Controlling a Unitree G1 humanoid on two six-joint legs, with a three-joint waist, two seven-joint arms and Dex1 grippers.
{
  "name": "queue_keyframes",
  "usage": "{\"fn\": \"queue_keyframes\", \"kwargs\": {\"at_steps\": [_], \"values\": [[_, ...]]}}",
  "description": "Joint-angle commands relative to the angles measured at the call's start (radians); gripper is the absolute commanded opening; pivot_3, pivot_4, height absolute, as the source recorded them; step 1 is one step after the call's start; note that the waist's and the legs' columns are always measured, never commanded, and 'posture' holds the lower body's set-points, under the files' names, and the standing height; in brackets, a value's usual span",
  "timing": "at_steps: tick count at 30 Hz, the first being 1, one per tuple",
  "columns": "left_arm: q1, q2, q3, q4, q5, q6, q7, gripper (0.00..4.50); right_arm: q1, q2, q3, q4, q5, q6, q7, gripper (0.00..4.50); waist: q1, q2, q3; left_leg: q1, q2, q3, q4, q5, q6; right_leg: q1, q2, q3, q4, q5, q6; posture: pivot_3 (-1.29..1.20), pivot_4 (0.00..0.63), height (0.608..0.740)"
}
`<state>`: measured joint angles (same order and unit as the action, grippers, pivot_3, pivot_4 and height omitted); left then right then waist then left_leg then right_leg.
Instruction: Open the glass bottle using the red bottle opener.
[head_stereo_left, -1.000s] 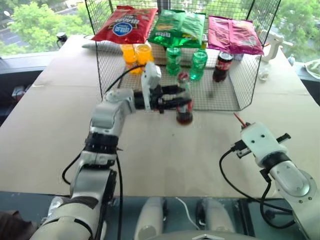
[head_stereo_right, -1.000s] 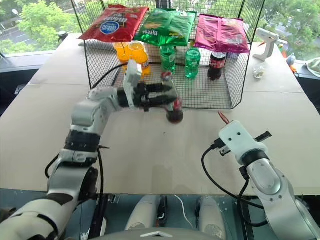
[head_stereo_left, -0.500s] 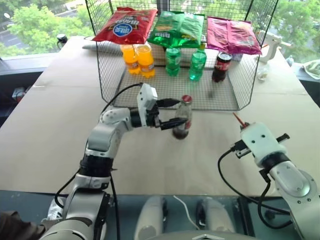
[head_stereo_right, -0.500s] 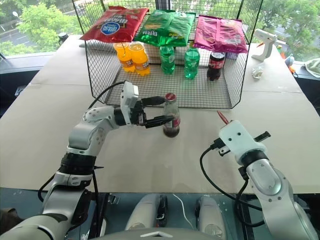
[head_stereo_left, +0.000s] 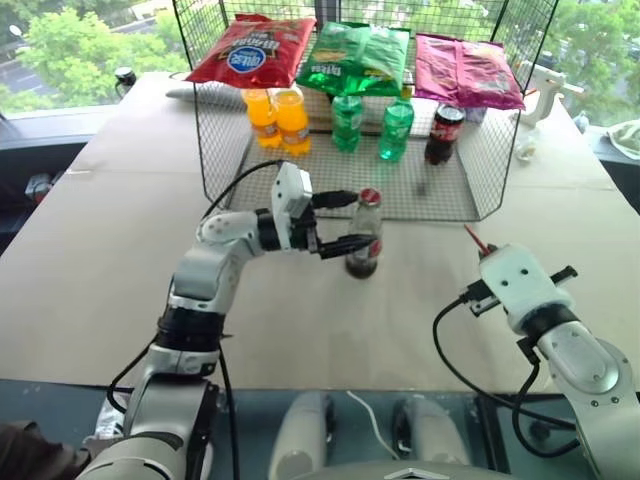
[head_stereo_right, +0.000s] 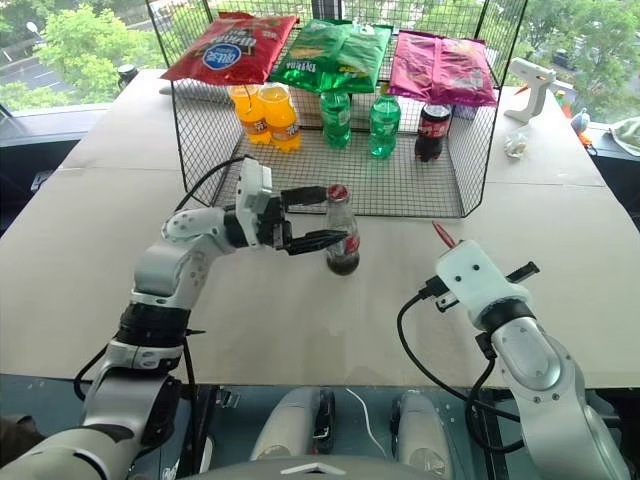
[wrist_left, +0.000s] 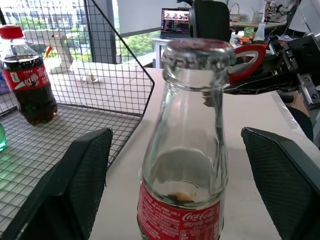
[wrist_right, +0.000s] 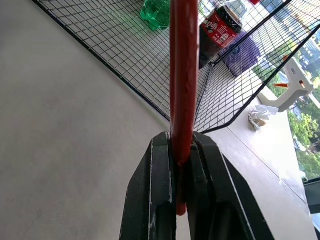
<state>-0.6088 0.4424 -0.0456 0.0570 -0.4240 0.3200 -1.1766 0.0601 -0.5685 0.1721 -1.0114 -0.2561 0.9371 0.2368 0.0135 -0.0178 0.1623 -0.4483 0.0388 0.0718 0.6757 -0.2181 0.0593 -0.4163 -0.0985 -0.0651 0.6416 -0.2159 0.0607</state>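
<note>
The glass bottle stands upright on the table just in front of the wire rack, red cap on, a little dark cola at its bottom. My left gripper reaches in level from the left, open, one finger on each side of the bottle with a gap to the glass. At the right, my right gripper is shut on the handle of the red bottle opener, whose tip pokes out past the white wrist, well apart from the bottle.
Behind the bottle stands a wire rack with orange bottles, green bottles and a dark cola bottle inside, and snack bags on top. A glue gun lies at the back right. Bare table surrounds both arms.
A second ago my left gripper held the bottle raised and tilted by the rack. The bottle now stands on the table, the fingers have let go of it, and the right arm kept still.
</note>
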Motion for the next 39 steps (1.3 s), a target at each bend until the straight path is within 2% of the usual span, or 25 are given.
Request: {"fn": "queue_keyframes", "kwargs": {"at_steps": [1, 2, 3, 7, 12, 16, 18, 21, 34, 38, 39], "values": [[-0.016, 0.0, -0.005, -0.004, -0.009, -0.025, -0.016, 2.57, -0.029, 0.001, -0.002, -0.036, -0.032, -0.006, 0.015, 0.0, 0.0, 0.0, 0.0, 0.0, 0.0, 0.0, 0.0, 0.0, 0.0, 0.0, 0.0, 0.0, 0.0, 0.0, 0.0, 0.0, 0.15, 0.74], [-0.018, -0.002, -0.007, 0.001, -0.006, -0.03, -0.016, 2.11, -0.037, -0.001, 0.001, -0.036, -0.035, -0.004, 0.02, 0.0, 0.0, 0.0, 0.0, 0.0, 0.0, 0.0, 0.0, 0.0, 0.0, 0.0, 0.0, 0.0, 0.0, 0.0, 0.0, 0.0, 0.15, 0.74], [-0.017, -0.004, -0.01, 0.004, -0.003, -0.034, -0.015, 1.46, -0.053, -0.005, 0.01, -0.036, -0.038, -0.001, 0.025, 0.0, 0.001, 0.0, 0.0, 0.0, 0.0, 0.0, 0.0, 0.0, 0.0, 0.0, 0.0, 0.0, 0.0, 0.0, 0.0, 0.0, 0.15, 0.74], [-0.013, -0.003, -0.022, 0.01, 0.004, -0.047, -0.018, 1.22, -0.162, -0.021, 0.071, -0.008, -0.044, -0.006, 0.051, 0.0, -0.001, 0.001, 0.0, 0.001, 0.0, 0.0, 0.0, 0.0, 0.0, 0.001, 0.0, 0.0, 0.0, 0.0, 0.0, 0.0, 0.15, 0.74], [-0.014, 0.0, -0.033, 0.018, 0.011, -0.059, -0.026, 1.21, -0.354, 0.004, 0.176, 0.12, -0.058, -0.061, 0.075, 0.0, -0.002, 0.001, 0.0, 0.001, 0.0, 0.0, 0.0, 0.0, 0.0, 0.001, 0.0, 0.0, 0.0, 0.0, 0.0, 0.0, 0.15, 0.74], [-0.019, 0.007, -0.042, 0.026, 0.013, -0.054, -0.031, 1.21, -0.441, 0.038, 0.215, 0.205, -0.062, -0.104, 0.083, 0.0, 0.002, 0.001, 0.0, 0.001, 0.0, 0.0, 0.0, 0.0, 0.0, 0.001, 0.0, 0.0, 0.0, 0.001, -0.002, 0.0, 0.15, 0.74], [-0.024, 0.006, -0.044, 0.034, 0.016, -0.06, -0.03, 2.23, -0.462, 0.051, 0.221, 0.23, -0.066, -0.124, 0.087, 0.0, 0.001, 0.001, 0.0, 0.0, 0.0, 0.0, 0.0, 0.0, 0.0, 0.001, 0.0, -0.001, 0.0, 0.002, -0.002, 0.0, 0.15, 0.74], [-0.032, 0.002, -0.052, 0.043, 0.025, -0.069, -0.027, 3.19, -0.476, 0.063, 0.22, 0.248, -0.071, -0.141, 0.095, 0.0, 0.0, 0.001, 0.0, 0.0, 0.0, 0.0, 0.0, 0.0, 0.0, 0.001, 0.0, -0.001, 0.0, 0.002, 0.0, 0.0, 0.15, 0.74], [-0.064, -0.02, -0.047, 0.083, 0.02, -0.093, -0.052, 3.19, -0.483, 0.072, 0.208, 0.268, -0.092, -0.178, 0.135, 0.0, -0.001, 0.001, 0.0, 0.0, 0.0, 0.0, 0.0, 0.0, -0.001, 0.0, 0.0, -0.001, 0.0, 0.002, 0.0, 0.0, 0.15, 0.74], [-0.069, -0.022, -0.055, 0.077, 0.024, -0.084, -0.05, 2.0, -0.486, 0.077, 0.205, 0.268, -0.098, -0.179, 0.139, 0.0, 0.0, 0.001, 0.0, 0.0, 0.0, 0.0, 0.0, 0.0, 0.0, 0.0, 0.0, -0.001, 0.0, 0.002, 0.001, 0.0, 0.15, 0.74], [-0.069, -0.022, -0.057, 0.075, 0.024, -0.083, -0.051, 1.95, -0.488, 0.078, 0.204, 0.269, -0.1, -0.18, 0.139, 0.0, -0.001, 0.001, 0.0, 0.0, 0.0, 0.0, 0.0, 0.0, 0.0, 0.0, 0.0, -0.001, 0.0, 0.002, 0.001, 0.0, 0.15, 0.74]]}}
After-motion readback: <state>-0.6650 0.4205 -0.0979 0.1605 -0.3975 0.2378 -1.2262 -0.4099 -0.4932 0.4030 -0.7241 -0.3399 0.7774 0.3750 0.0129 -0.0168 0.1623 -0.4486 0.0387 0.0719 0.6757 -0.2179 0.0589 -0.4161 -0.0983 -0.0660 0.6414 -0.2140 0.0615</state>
